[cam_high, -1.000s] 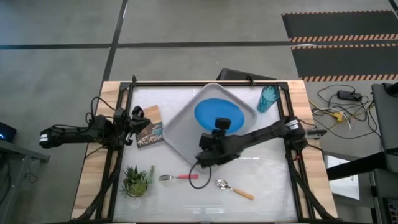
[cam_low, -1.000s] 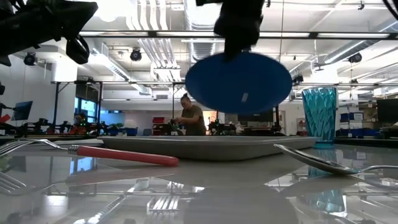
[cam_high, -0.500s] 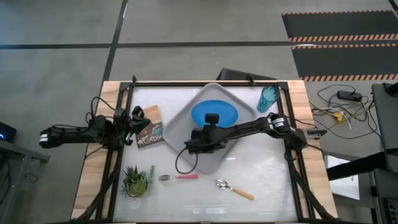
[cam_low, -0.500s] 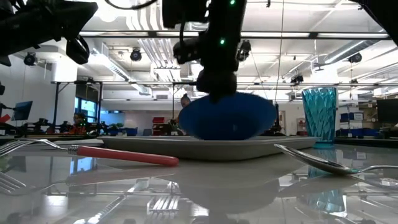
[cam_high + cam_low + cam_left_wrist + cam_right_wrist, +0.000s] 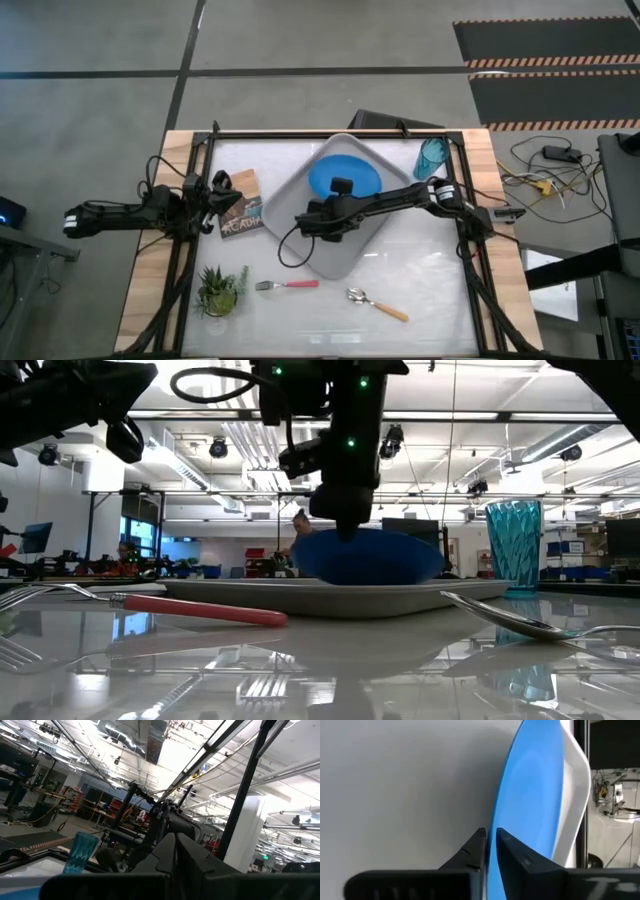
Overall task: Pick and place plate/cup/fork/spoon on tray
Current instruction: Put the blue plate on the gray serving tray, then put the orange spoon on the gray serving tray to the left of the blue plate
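1. The right gripper (image 5: 322,222) reaches across the large light grey rectangular tray (image 5: 300,215) with its rounded corners and raised rim. Its two dark fingers (image 5: 512,855) are pinched on the edge of the round flat bright blue plate (image 5: 350,176), as the right wrist view shows, with the rim between them.
2. An edge grip suits a flat plate, which offers little else to pinch. The low view shows the plate (image 5: 368,558) down at the tray (image 5: 330,595), seemingly resting on the tray floor or just off it; I cannot tell which. I judge this to be the set-down step, with the release not yet made.
3. The tray holds only the plate, toward its far corner, which leaves bare floor nearer the camera for the other pieces.
4. The small translucent teal-blue tumbler cup (image 5: 432,158) stands upright on the table, beside the tray's far right corner and apart from it; whether it is empty I cannot tell.
5. The small fork with silver head and pink-red handle (image 5: 288,285) and the small spoon with silver bowl and orange handle (image 5: 378,304) lie on the table before the tray's near edge, well clear of each other.
6. The left gripper (image 5: 222,193) waits at the table's left side over a printed booklet (image 5: 241,205); its fingers are closed.
7. A small green potted plant (image 5: 220,290) sits at the near left.
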